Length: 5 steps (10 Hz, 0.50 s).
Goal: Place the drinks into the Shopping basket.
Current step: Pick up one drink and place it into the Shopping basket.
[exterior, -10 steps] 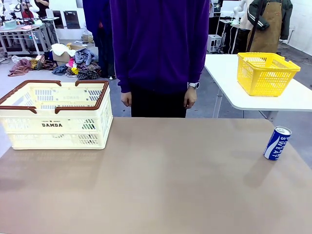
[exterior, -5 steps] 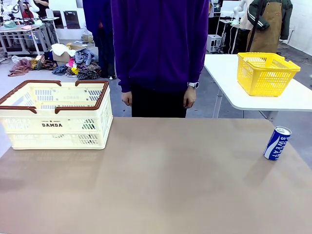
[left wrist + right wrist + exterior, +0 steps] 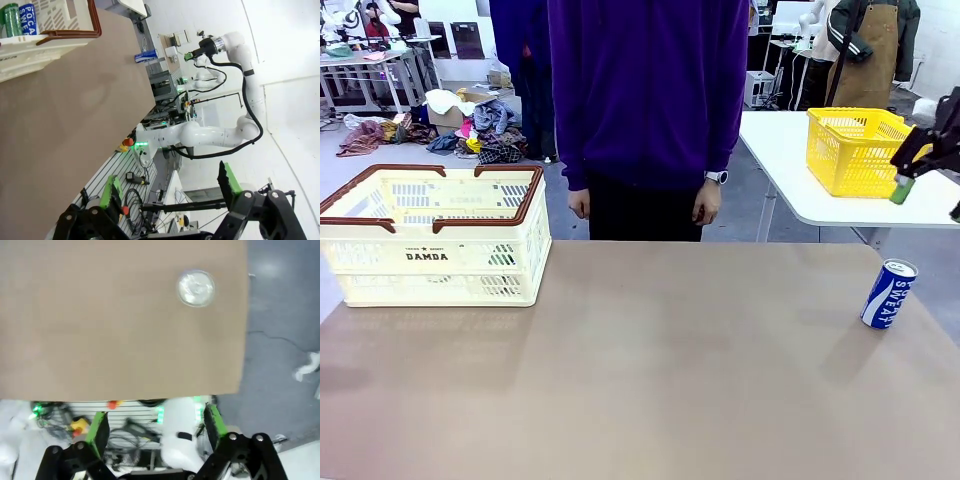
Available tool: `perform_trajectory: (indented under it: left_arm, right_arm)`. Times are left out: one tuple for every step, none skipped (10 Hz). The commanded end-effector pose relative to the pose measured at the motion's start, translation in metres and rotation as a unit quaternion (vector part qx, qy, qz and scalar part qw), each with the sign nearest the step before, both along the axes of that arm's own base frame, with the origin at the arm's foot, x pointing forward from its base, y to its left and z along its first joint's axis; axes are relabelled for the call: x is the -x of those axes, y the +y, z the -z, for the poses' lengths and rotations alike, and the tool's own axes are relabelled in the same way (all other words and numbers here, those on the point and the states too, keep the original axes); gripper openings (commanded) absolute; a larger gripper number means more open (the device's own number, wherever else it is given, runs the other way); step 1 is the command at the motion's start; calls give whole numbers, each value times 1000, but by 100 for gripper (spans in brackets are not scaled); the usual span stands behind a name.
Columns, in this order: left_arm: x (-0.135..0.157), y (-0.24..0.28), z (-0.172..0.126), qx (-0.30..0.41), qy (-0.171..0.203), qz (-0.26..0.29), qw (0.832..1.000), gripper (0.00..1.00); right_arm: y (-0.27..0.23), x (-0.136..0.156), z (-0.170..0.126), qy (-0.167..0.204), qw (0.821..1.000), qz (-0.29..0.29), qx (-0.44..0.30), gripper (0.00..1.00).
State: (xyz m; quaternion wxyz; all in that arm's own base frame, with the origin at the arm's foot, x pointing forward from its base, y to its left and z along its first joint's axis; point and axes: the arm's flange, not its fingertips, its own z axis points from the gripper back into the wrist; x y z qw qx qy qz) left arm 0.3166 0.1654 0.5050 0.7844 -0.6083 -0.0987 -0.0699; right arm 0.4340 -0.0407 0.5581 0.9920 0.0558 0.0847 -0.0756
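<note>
The right gripper (image 3: pixel 928 200), jaws wide, hangs at the frame's right edge above the blue can (image 3: pixel 889 293); the left gripper (image 3: pixel 170 187) is equally wide.

- You can read "DAMDA" on the front wall of the Shopping basket (image 3: pixel 430 256), far across the desk from the right pincer (image 3: pixel 930 198).
- "SWEAT" runs up the blue can (image 3: pixel 889 294) below that pincer.
- "POCA" over "SWEA" shows on a second blue can (image 3: pixel 28 17) inside the basket.

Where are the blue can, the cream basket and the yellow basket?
blue can (image 3: pixel 888 294), front view, on its printed side.
cream basket (image 3: pixel 425 257), front view, on its front wall at the lettering.
yellow basket (image 3: pixel 855 160), front view, on its mesh side wall.
</note>
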Motion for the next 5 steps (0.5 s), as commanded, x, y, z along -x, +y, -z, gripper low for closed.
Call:
perform_trajectory:
  left_arm:
    - [3, 0, -2, 2, 3, 0, 1000, 100]
    - [3, 0, -2, 2, 3, 0, 1000, 100]
    - [3, 0, -2, 2, 3, 0, 1000, 100]
    - [3, 0, -2, 2, 3, 0, 1000, 100]
    - [3, 0, -2, 2, 3, 0, 1000, 100]
  right_arm:
    - [12, 0, -26, -56, 998, -4, 5, 100]
    - [0, 0, 0, 0, 1000, 0, 0, 100]
    - [11, -2, -6, -11, 1000, -9, 26, 100]
    - [24, -10, 0, -22, 997, -19, 75, 100]
    - [19, -27, 9, -30, 998, -33, 53, 100]
